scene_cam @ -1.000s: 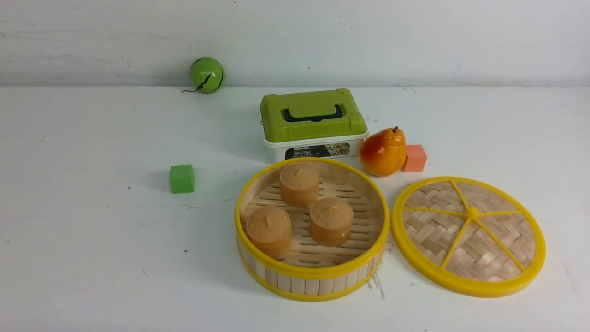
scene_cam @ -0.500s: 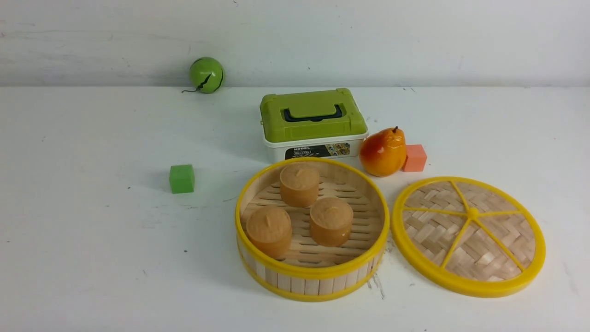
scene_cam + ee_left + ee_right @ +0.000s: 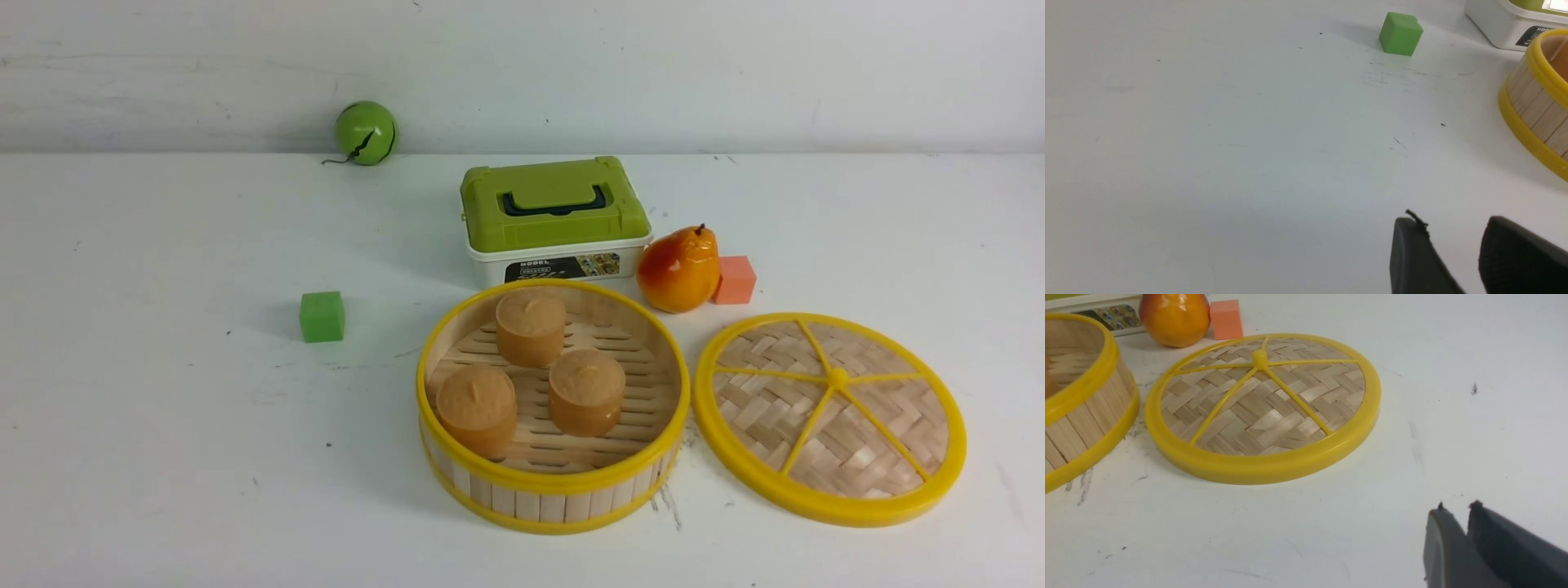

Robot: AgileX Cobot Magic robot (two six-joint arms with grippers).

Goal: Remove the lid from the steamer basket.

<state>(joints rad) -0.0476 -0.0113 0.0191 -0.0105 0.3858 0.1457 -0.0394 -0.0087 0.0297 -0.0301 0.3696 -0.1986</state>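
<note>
The lid (image 3: 857, 433), a woven bamboo disc with a yellow rim and spokes, lies flat on the table just right of the steamer basket (image 3: 552, 482). The basket is uncovered and holds three brown buns (image 3: 586, 392). Neither gripper shows in the front view. In the right wrist view my right gripper (image 3: 1457, 507) is slightly open and empty, over bare table on the near side of the lid (image 3: 1261, 408). In the left wrist view my left gripper (image 3: 1453, 222) is open and empty, over bare table beside the basket wall (image 3: 1535, 110).
A white box with a green lid (image 3: 555, 214) stands behind the basket. A pear (image 3: 679, 269) and an orange cube (image 3: 735, 279) sit behind the lid. A green cube (image 3: 322, 316) lies to the left, and a green ball (image 3: 365, 132) rests at the back wall.
</note>
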